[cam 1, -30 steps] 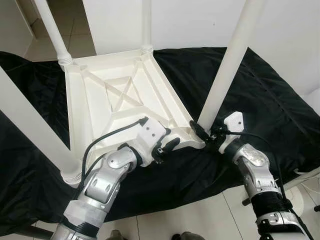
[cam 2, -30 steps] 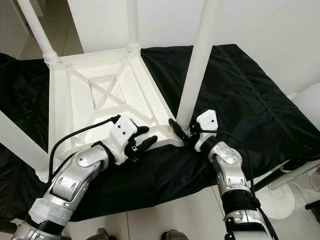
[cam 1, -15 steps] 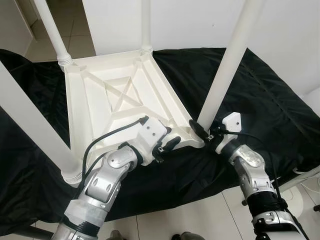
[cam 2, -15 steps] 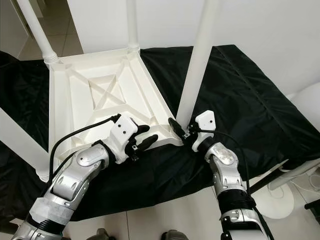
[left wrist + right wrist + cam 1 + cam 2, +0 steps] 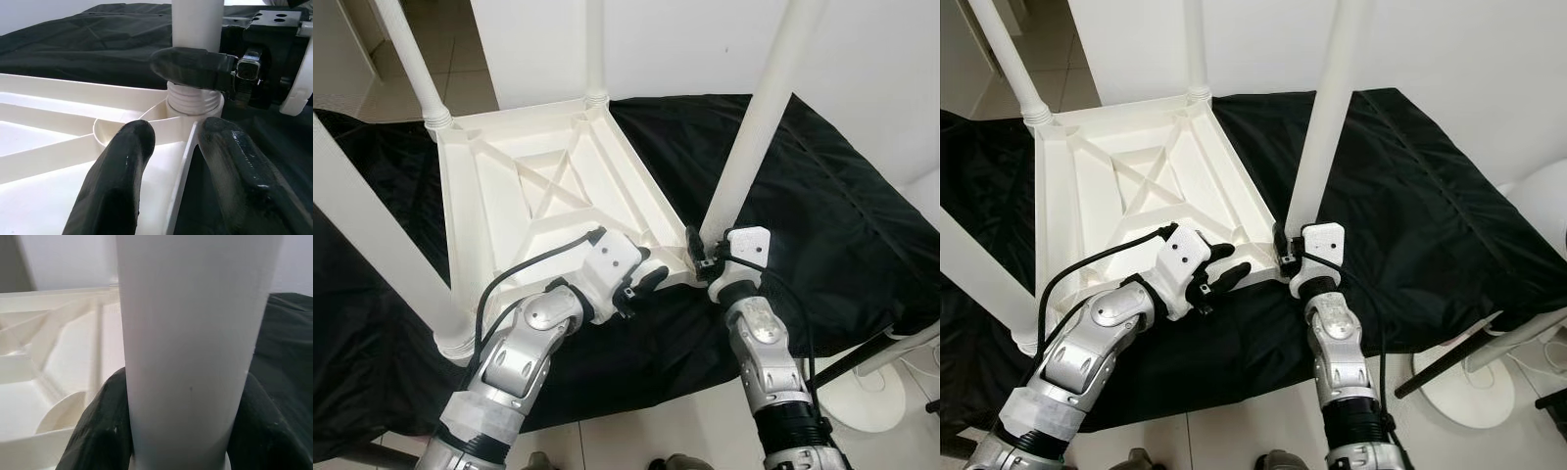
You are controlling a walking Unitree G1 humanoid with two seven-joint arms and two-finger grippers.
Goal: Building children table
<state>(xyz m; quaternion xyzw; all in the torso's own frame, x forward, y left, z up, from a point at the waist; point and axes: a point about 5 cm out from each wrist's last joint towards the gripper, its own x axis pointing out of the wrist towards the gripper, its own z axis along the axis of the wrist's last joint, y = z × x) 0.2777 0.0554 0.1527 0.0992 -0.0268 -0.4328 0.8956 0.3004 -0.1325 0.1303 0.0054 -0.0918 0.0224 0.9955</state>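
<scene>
A white plastic children's table [image 5: 509, 206] lies upside down on a black cloth, its legs pointing up. My right gripper [image 5: 705, 253] is shut on the base of the near-right leg [image 5: 754, 127], just above its threaded collar. The right wrist view has a black fingertip [image 5: 105, 431] pressed on each side of that leg [image 5: 195, 333]. My left gripper [image 5: 649, 277] straddles the table's rim beside that corner, one finger [image 5: 122, 166] inside the rim wall and the other outside. The right gripper's finger [image 5: 190, 66] also appears in the left wrist view.
The black cloth [image 5: 822, 196] covers a low surface that ends near my arms. Three more legs stand at far left [image 5: 411, 59], far middle [image 5: 595, 49] and near left [image 5: 372, 235]. A white round stand base [image 5: 871, 397] sits on the tiled floor at right.
My right wrist has swung round the leg from its right side to its front, staying at the leg's base. The left arm has kept its place on the rim.
</scene>
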